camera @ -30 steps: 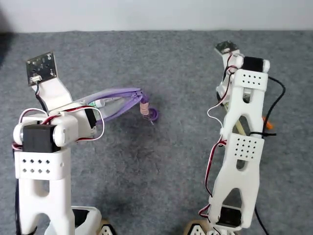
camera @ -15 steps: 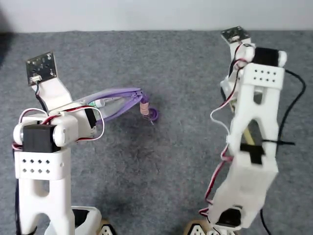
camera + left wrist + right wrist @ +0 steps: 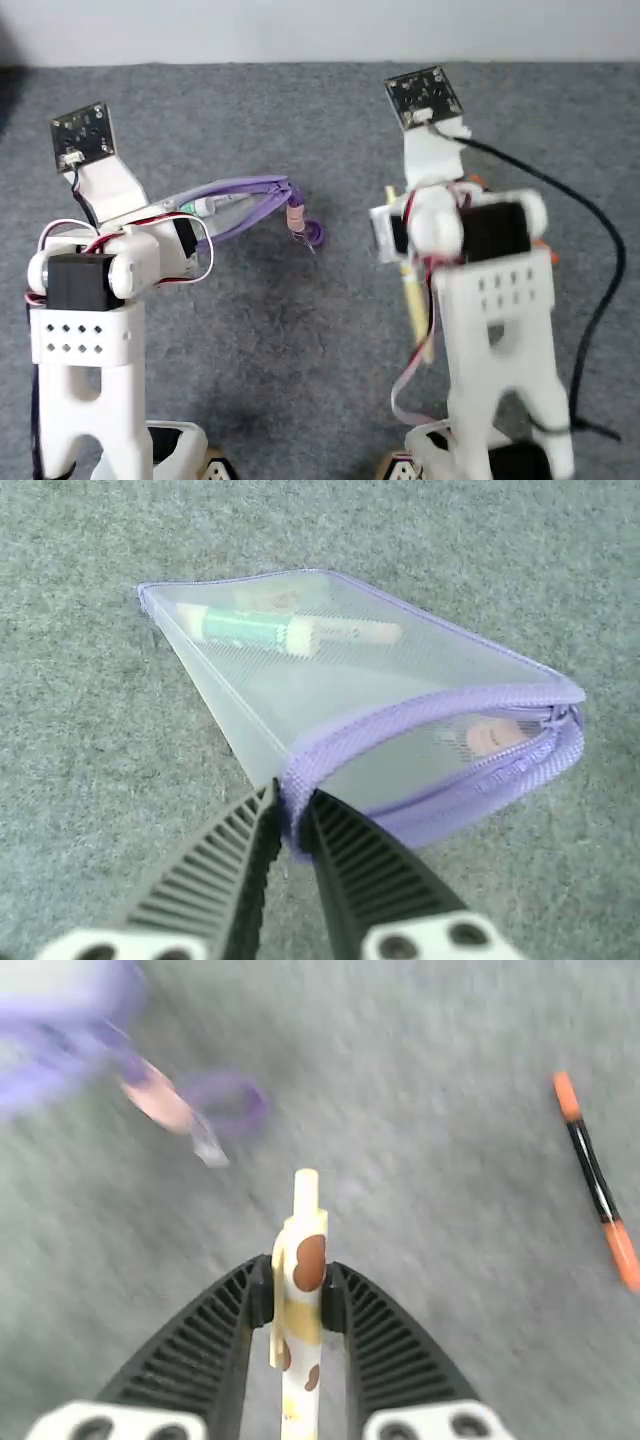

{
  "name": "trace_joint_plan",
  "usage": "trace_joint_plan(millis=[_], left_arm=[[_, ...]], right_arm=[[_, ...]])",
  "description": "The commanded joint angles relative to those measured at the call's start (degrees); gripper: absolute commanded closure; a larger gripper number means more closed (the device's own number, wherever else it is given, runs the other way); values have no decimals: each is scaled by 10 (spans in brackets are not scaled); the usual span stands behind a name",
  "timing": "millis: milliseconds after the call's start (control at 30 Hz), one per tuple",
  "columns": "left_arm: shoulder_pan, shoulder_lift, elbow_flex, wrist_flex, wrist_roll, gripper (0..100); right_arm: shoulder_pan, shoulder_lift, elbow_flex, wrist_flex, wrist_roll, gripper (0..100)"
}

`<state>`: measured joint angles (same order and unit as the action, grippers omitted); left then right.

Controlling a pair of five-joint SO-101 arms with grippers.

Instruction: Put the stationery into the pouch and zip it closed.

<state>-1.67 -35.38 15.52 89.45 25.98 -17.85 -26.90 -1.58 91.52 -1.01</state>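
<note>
**Desk:** How are the arms posed, seen from above?

**Photographer:** The left arm [image 3: 85, 300] rises from 7 o'clock, wrist bent toward 10. The left gripper [image 3: 287, 805] is pinched on the purple zip edge of the pouch [image 3: 340, 680], which lies at 10 o'clock with a green-and-white marker [image 3: 290, 630] inside. The right arm [image 3: 495, 290] rises from 5 o'clock, leaning toward 12. The right gripper [image 3: 298, 1270] is clamped on a spotted pen [image 3: 303, 1200].

**Desk:** And the setting?

**Photographer:** Grey carpet [image 3: 330, 130] covers the table. An orange-and-black pen [image 3: 595, 1190] lies near 3 o'clock, and a pale wall [image 3: 320, 30] runs along 12.
</note>
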Motion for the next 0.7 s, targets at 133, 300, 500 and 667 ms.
trace_joint_plan(millis=[133, 300, 500, 667], left_arm=[[6, 1, -4, -12, 4, 989], [6, 1, -4, -13, 4, 989], [6, 1, -4, -12, 4, 989], [6, 1, -4, -12, 4, 989]], right_arm=[[-96, -159, 157, -256, -109, 991], [-150, -212, 260, -470, -133, 991], [-197, -225, 355, -731, -132, 991], [-224, -224, 426, -911, -129, 991]])
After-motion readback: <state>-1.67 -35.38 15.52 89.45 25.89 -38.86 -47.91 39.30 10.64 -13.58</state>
